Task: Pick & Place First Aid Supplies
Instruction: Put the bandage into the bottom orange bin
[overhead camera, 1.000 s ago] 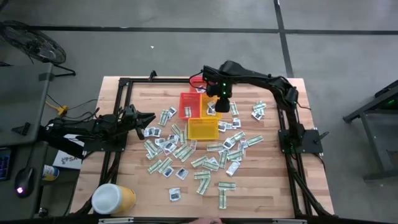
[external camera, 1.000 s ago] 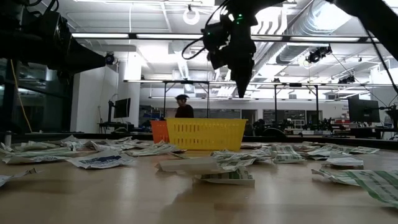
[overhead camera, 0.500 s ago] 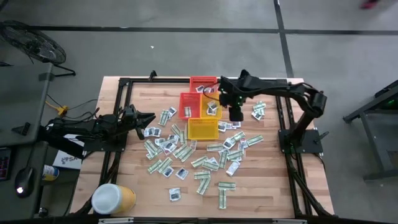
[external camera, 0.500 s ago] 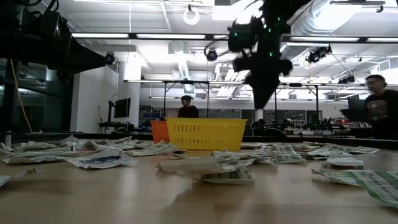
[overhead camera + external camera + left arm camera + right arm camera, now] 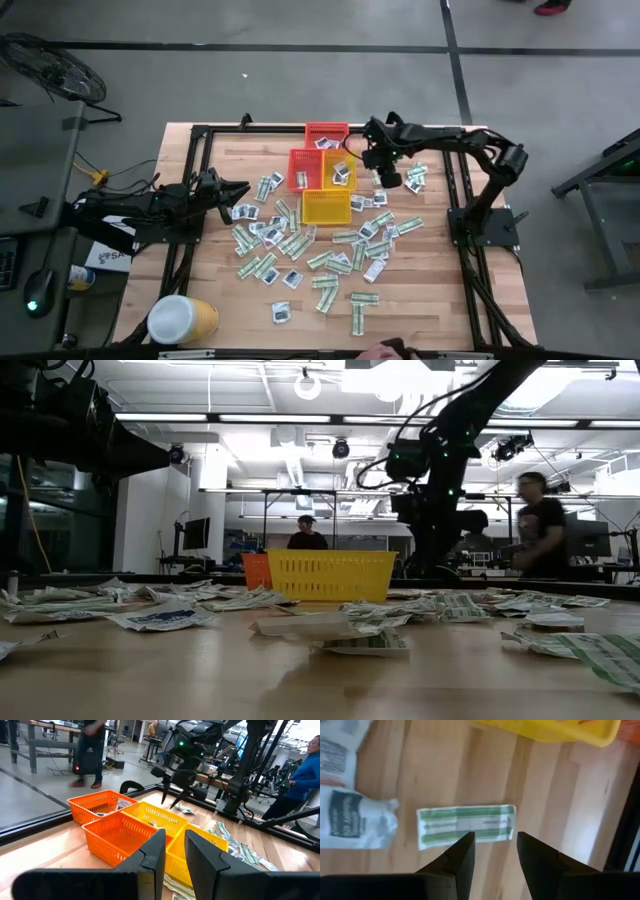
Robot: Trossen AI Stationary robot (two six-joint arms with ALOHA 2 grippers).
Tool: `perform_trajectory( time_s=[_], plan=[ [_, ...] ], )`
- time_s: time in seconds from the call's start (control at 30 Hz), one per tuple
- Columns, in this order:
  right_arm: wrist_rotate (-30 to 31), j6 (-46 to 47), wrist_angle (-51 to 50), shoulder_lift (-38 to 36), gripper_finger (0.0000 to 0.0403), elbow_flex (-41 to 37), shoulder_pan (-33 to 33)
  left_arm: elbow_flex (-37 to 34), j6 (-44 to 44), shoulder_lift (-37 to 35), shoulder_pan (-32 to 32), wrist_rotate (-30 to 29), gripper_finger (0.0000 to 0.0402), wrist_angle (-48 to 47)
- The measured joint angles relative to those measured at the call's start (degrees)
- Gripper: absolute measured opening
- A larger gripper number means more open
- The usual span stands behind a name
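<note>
1. Table (image 5: 430, 300) of pale wood carries everything; its 6 o'clock strip and its corner at 5 o'clock lie bare, and a black frame rail runs along the 9, 12 and 3 o'clock sides.
2. Tub (image 5: 183, 320), yellow with a white lid, stands upright at the table's 7 o'clock corner, well apart from the packets.
3. Baskets cluster just toward 12 o'clock from the table's middle: the red basket (image 5: 326, 135) farthest back, the orange basket (image 5: 304, 168) and a yellow basket (image 5: 339, 170) side by side, and a second yellow basket (image 5: 326, 209) nearest the middle. The red, the orange and the back yellow one each hold a few packets; the front yellow one is empty.
4. First aid supplies (image 5: 330, 258) lie scattered across the middle of the table, mostly from 3 through 6 to 9 o'clock of the baskets. Their print is too small to read.
5. Right gripper (image 5: 390, 178) hangs low at 3 o'clock of the baskets, jaws parted and holding nothing; in its wrist view a green-and-white strip (image 5: 465, 826) lies flat on the wood just beyond the fingertips.
6. Left gripper (image 5: 240, 190) waits at 9 o'clock, above the packets there, jaws slightly apart and empty.
</note>
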Motion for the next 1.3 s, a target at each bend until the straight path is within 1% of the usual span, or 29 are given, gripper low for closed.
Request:
perform_trajectory(
  time_s=[0.13, 0.23, 0.4, 0.5, 0.73, 0.97, 1.1, 1.3],
  plan=[
    [-1.03, -1.96, 0.81, 2.0, 0.014, 0.93, -1.81, 0.0, 0.0, -0.02, 0.0, 0.02, 0.0073, 0.0],
    [-1.95, -2.0, 0.8, 4.87, 0.014, 2.78, -2.88, 0.0, 0.01, -0.02, -0.01, 0.0, 0.0073, 0.0],
    [-3.91, -2.54, 0.78, 7.0, 0.014, 3.69, -4.56, 0.0, 0.0, -0.01, -0.01, 0.02, 0.0073, 0.0],
    [-5.27, -4.1, 0.69, 6.97, 0.014, 3.42, -4.91, 0.0, 0.01, 0.0, 0.0, 0.02, 0.0073, 0.0],
    [-5.37, -4.37, 0.87, 9.17, 0.014, 3.21, -5.23, 0.0, 0.0, 0.0, -0.01, -0.01, 0.0073, 0.0],
    [-6.91, -2.07, 0.64, 12.12, 0.0137, 3.54, -5.28, 0.0, 0.0, 0.0, 0.0, 0.0, 0.0073, 0.0],
    [-7.89, -0.56, -0.08, 12.48, 0.0115, 3.51, -5.3, 0.0, 0.0, -0.01, 0.0, 0.0, 0.0073, 0.0],
    [-8.26, 2.23, -0.45, 12.57, 0.0053, 3.44, -5.28, 0.0, 0.02, 0.0, -0.02, -0.02, 0.0073, 0.0]
  ],
)
